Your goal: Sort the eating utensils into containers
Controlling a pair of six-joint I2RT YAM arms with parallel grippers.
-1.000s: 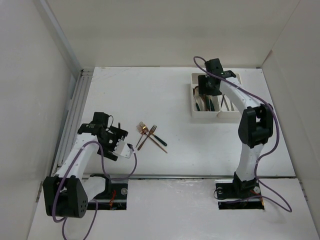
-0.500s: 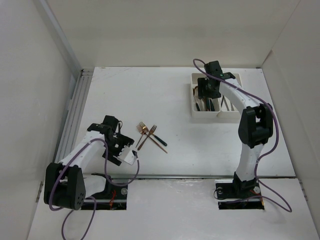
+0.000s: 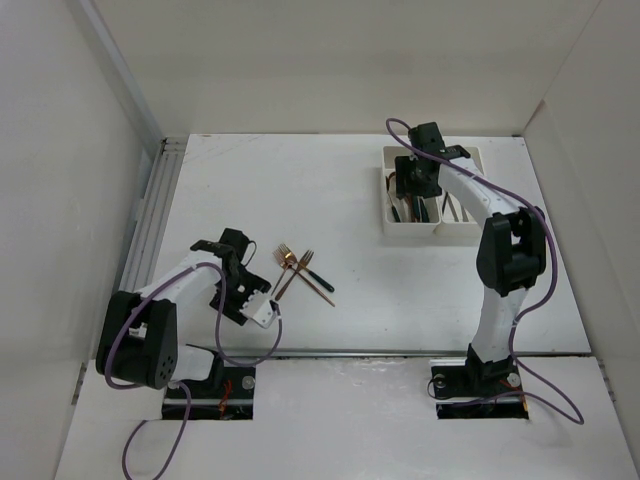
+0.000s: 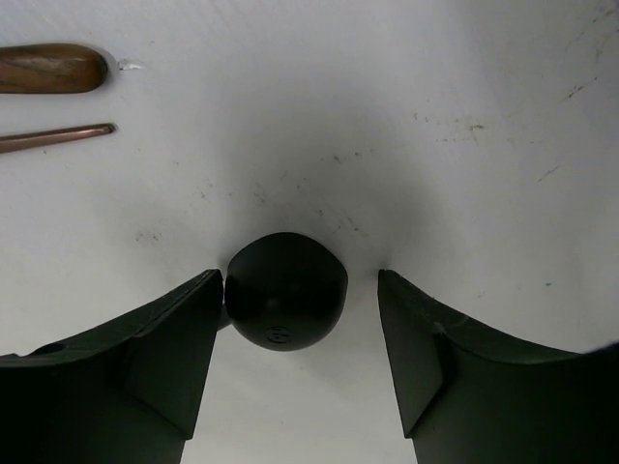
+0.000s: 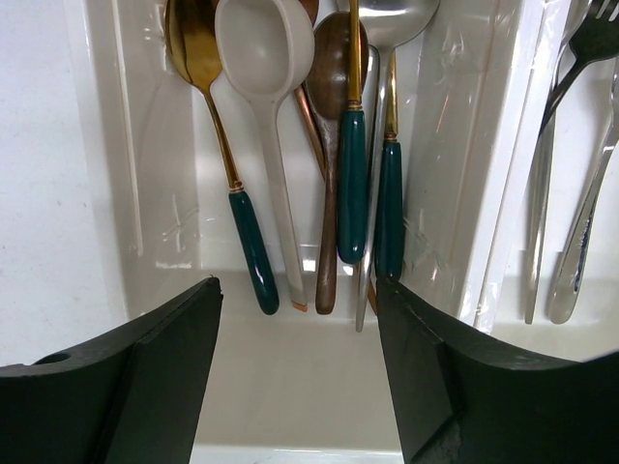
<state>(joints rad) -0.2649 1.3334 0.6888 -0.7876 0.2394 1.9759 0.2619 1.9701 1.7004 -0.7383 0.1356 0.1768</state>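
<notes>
Table (image 3: 330,190): white. Containers (image 3: 408,234): two joined bins, set far right. Spoons (image 5: 256,58) are held in the left bin, forks (image 5: 588,41) in the right. Right gripper (image 5: 300,300): spread open above the spoons. Left gripper (image 4: 300,275): spread open among loose utensils (image 3: 298,270), a black-handled one between its fingers.

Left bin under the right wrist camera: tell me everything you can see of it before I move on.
The left bin is a white, glossy plastic trough, open at the top, sharing its right wall with a twin bin. Several utensils lie lengthwise inside, handles toward the camera: a gold spoon with a dark green handle, a cream spoon, a wooden spoon, a copper utensil, a silver spoon and two other green-handled utensils. The floor at its near end is bare. The right gripper hangs open above it.
</notes>
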